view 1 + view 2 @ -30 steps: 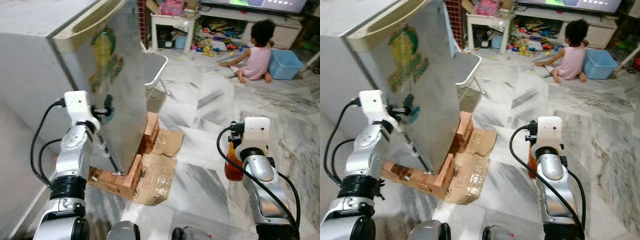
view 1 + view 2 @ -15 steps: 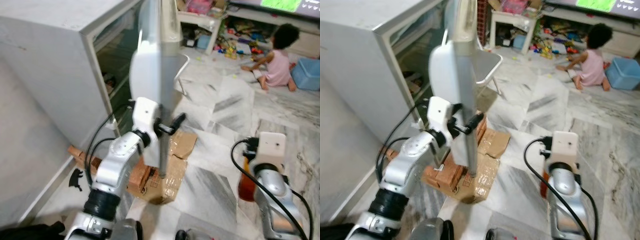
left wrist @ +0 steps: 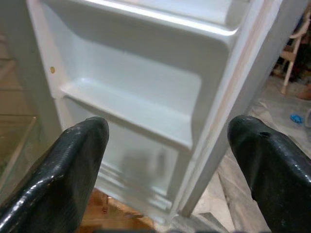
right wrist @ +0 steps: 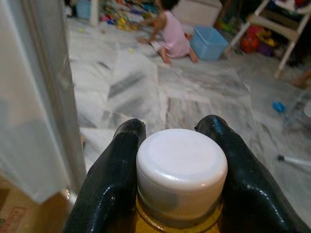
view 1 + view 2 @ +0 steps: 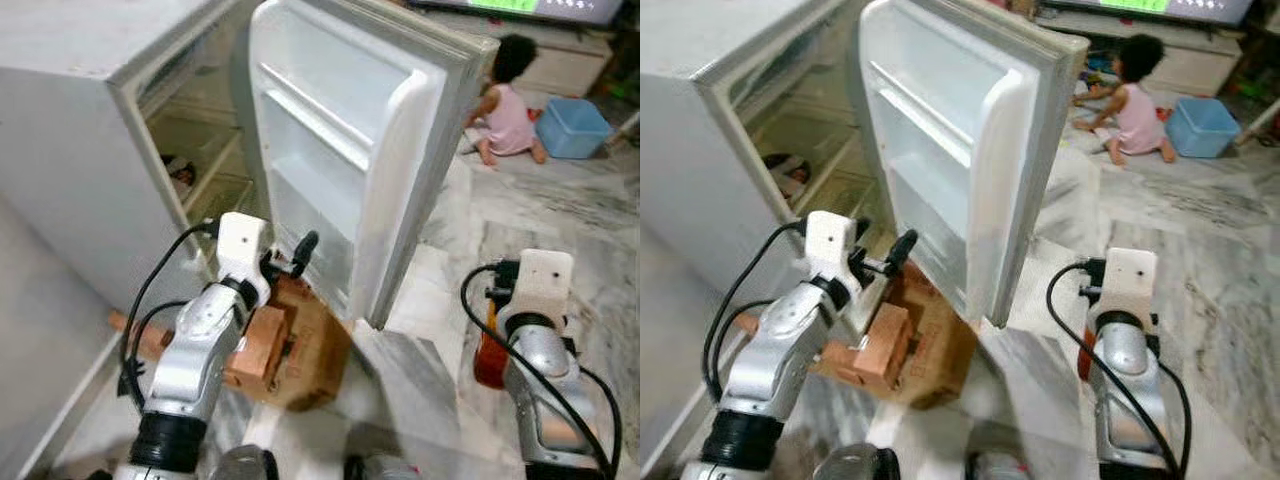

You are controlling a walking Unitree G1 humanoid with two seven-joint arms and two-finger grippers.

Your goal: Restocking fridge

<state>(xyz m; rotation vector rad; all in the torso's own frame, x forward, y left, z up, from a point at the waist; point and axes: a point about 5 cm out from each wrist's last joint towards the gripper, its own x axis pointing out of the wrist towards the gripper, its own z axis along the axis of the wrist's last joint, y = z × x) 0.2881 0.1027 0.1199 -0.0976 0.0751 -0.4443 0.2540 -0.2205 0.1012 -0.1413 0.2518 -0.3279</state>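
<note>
Right gripper (image 4: 177, 160), fingers pinching a white-capped bottle (image 4: 181, 170) beside the open fridge door (image 5: 360, 150), likely rigid but slippery, best held at its neck; left gripper (image 3: 170, 160) fingers spread.

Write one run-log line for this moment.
white fridge door: open | left gripper: open, empty | right gripper: holds white-capped orange bottle

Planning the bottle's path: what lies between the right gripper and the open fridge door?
Bare marble floor separates the right gripper, shut on the bottle, from the fridge door, per the left eye view.
</note>
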